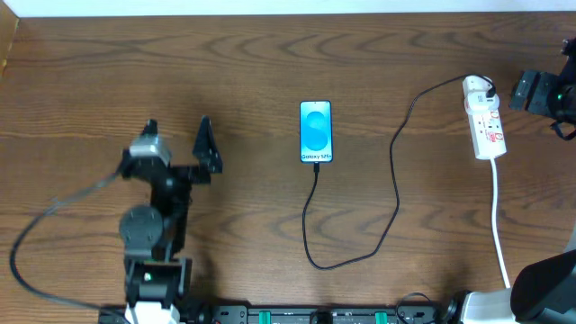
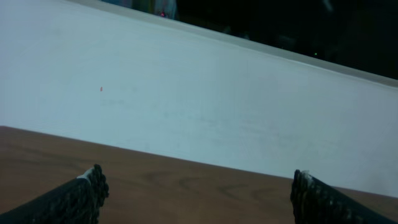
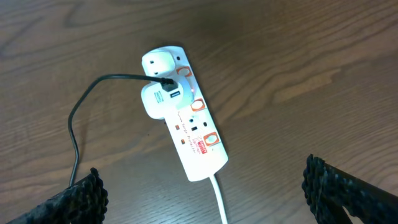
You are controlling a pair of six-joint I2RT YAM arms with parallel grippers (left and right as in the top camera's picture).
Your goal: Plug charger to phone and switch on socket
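The right gripper (image 3: 204, 175) is released, its two black textured fingers (image 3: 74, 202) spread wide with nothing held. It hangs above the white elongated power strip (image 3: 186, 121), which lies flat on the brown wood-grain table (image 3: 298, 56) at the far right. A white adapter block (image 3: 158, 99) sits at the strip's far end, and the thin black charger cable (image 3: 74, 124) runs into it. The strip's white cord (image 3: 219, 199) leaves its near end. Whether its switches are on, I cannot tell. The left gripper (image 2: 199, 180) is likewise released and empty, high over bare wood and facing a white surface (image 2: 186, 93) beyond the table edge, well apart from everything. From the strip the cable loops toward the robot, then back up to meet the bottom edge of the small rectangular smartphone (image 1: 316, 132), which lies mid-table with its blue screen up.
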